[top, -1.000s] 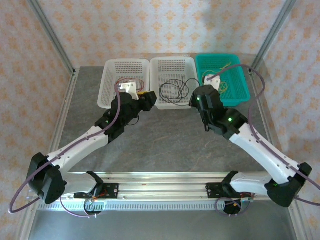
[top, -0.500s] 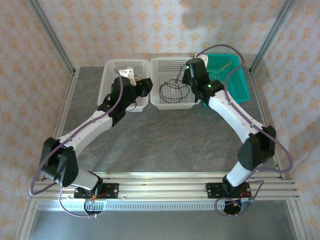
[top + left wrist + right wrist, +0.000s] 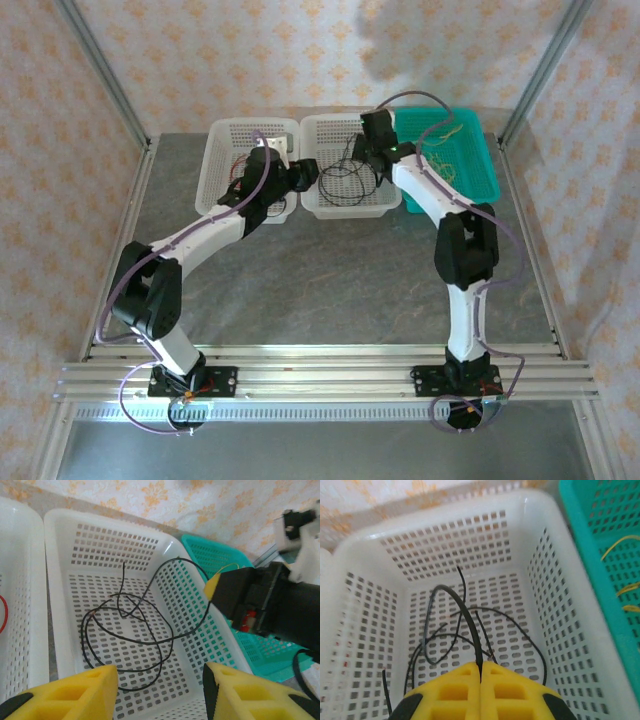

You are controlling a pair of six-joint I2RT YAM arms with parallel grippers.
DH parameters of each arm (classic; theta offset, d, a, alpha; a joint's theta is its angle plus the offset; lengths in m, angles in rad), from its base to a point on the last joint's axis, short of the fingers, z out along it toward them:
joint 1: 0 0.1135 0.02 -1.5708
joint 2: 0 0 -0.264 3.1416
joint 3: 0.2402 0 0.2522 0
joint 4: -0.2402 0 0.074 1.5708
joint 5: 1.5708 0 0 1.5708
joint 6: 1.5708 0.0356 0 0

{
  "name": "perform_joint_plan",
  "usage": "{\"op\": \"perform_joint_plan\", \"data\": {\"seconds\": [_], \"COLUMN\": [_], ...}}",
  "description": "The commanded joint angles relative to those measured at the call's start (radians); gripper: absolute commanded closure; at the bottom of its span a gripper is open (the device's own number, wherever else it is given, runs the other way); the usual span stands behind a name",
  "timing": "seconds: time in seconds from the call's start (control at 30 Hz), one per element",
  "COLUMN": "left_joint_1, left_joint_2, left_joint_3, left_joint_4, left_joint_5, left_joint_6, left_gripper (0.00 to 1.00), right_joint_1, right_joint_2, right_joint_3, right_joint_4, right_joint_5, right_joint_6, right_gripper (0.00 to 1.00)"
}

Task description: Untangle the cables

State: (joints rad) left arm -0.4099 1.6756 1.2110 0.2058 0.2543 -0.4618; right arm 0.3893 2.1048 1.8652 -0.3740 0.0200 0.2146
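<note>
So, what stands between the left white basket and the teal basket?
The middle white basket stands there, holding the black cables; the top view shows it between the left white basket and the teal basket.

R wrist view: R gripper [image 3: 481, 675] cropped by bottom edge; end of black cable [image 3: 470, 625] lost in the seam betw. its closed pads. Yellow cables [image 3: 622, 587] and teal basket [image 3: 600, 560] cut off at R edge.

L wrist view: L gripper [image 3: 160, 692] fingers cropped at bottom; red cable [image 3: 6, 614] reduced to a sliver at L edge; R gripper blurred, teal basket partly masked behind it.

Top view: fingertips of both grippers too small to be judged; L basket [image 3: 222, 135] contents partly covered by L arm.
</note>
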Motion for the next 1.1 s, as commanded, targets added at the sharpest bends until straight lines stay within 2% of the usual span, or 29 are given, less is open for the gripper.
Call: {"op": "perform_joint_plan", "data": {"seconds": [0.0,0.33,0.47,0.6,0.8,0.97,1.07], "left_joint_1": [0.007,0.006,0.006,0.007,0.006,0.008,0.008], "left_joint_2": [0.012,-0.024,-0.099,-0.209,-0.366,-0.512,-0.608], "left_joint_3": [0.032,0.001,-0.044,-0.146,-0.321,-0.487,-0.581], "left_joint_4": [0.004,0.002,0.023,0.077,0.137,0.193,0.222], "left_joint_5": [0.010,-0.010,-0.046,-0.112,-0.194,-0.283,-0.323], "left_joint_6": [0.015,0.008,-0.003,-0.019,-0.015,0.010,0.048], "left_gripper": [0.51,0.51,0.51,0.49,0.42,0.26,0.18], "right_joint_1": [0.002,0.002,0.002,0.002,0.002,0.002,0.002], "right_joint_2": [0.028,-0.046,-0.149,-0.302,-0.540,-0.752,-0.870], "right_joint_3": [0.038,-0.021,-0.099,-0.259,-0.535,-0.788,-0.916], "right_joint_4": [-0.021,-0.004,0.037,0.126,0.283,0.426,0.478], "right_joint_5": [-0.042,-0.051,-0.049,-0.041,-0.055,0.006,0.061], "right_joint_6": [0.021,0.005,-0.012,-0.031,-0.041,-0.028,-0.026], "right_gripper": [0.96,0.49,0.32,0.17,0.09,0.00,0.00]}}
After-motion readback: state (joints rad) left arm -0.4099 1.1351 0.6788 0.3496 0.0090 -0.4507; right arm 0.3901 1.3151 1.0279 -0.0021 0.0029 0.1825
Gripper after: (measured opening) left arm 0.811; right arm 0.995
